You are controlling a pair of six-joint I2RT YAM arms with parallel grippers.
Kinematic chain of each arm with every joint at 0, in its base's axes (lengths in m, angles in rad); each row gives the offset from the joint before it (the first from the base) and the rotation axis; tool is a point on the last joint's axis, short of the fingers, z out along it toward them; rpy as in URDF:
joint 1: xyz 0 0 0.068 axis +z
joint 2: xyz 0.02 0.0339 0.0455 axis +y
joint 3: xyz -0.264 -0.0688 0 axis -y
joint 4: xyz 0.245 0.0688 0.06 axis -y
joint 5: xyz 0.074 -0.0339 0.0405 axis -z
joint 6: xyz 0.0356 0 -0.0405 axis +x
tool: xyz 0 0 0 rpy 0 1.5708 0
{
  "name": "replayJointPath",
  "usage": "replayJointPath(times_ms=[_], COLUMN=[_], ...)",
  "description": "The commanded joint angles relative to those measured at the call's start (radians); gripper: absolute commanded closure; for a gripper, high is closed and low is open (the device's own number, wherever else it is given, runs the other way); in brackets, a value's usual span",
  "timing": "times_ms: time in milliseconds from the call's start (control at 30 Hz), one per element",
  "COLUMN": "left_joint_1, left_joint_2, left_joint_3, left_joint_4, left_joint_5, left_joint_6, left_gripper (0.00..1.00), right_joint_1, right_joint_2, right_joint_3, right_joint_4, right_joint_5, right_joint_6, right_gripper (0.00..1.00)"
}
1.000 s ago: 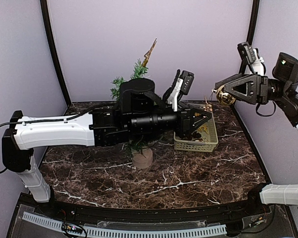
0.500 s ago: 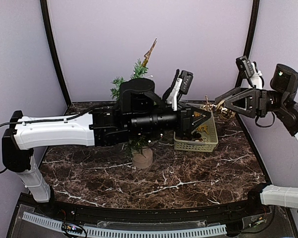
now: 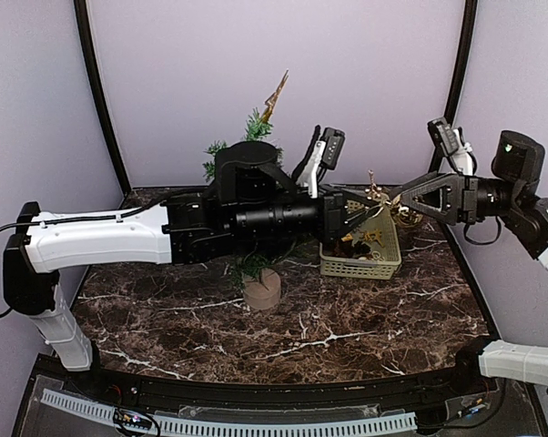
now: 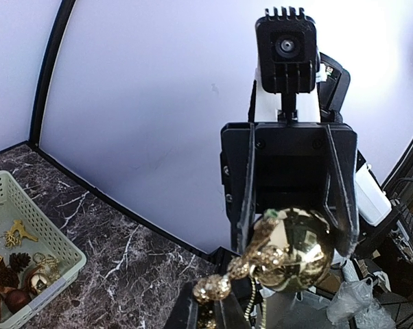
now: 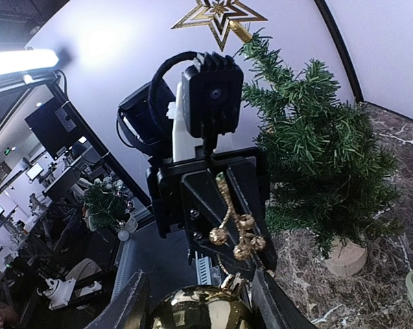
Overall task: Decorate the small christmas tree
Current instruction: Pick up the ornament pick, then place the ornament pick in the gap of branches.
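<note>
Since a second ago the right arm has swung down and towards 9 o'clock, and the left gripper has kept its height over the basket, so the two claws now meet nose to nose above it.

The dark brown marble table with white veins (image 3: 365, 337) carries everything. The white-and-black left arm (image 3: 119, 238) stretches across it from 9 o'clock towards 3 o'clock, passing in front of the small dark-green bristly christmas tree (image 3: 256, 127). That tree stands upright near the table's middle in its round tan stump base (image 3: 262, 291), with its crown showing above the arm. The cream plastic lattice basket (image 3: 356, 267) sits at 2 o'clock of the stump and holds small gold trinkets and pine cones.

The left gripper (image 3: 370, 211) hangs over the basket at 3 o'clock of the tree's crown, clear of the branches. Its fingers are pinched together on a small gold berry sprig (image 5: 220, 236). The right gripper (image 3: 400, 204) faces it from 3 o'clock, further from the tree. Its jaws stand half apart, clamped on either side of a shiny gold ball ornament (image 4: 299, 257). A beaded string runs to the top of that ball. A flat gold star topper (image 5: 219, 15) sits on the tree's tip at 12 o'clock.
</note>
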Motion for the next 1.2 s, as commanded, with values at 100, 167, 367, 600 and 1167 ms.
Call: replayJointPath(times_ms=[100,167,367,600,1167], left_joint_1=[-0.002,-0.002,-0.001,0.005,0.092], left_joint_2=[-0.155,-0.182,-0.302,-0.462,-0.388], left_joint_3=[-0.102,-0.111,-0.14,-0.162,-0.193], left_joint_4=[-0.012,-0.053,-0.288,-0.642,-0.854], left_joint_5=[0.045,0.079,0.099,-0.103,-0.254], left_joint_6=[0.044,0.075,0.152,0.122,0.095], left_gripper=[0.92,0.92,0.93,0.93,0.94], right_joint_1=[0.004,0.003,0.004,0.004,0.003], right_joint_2=[-0.018,-0.023,-0.044,-0.054,-0.045], right_joint_3=[-0.015,-0.02,-0.032,-0.074,-0.096], right_joint_4=[0.069,0.089,0.107,0.159,0.194], right_joint_5=[0.052,0.048,0.052,0.065,0.075], right_joint_6=[0.022,0.04,0.056,0.087,0.1], right_gripper=[0.62,0.62,0.62,0.62,0.62])
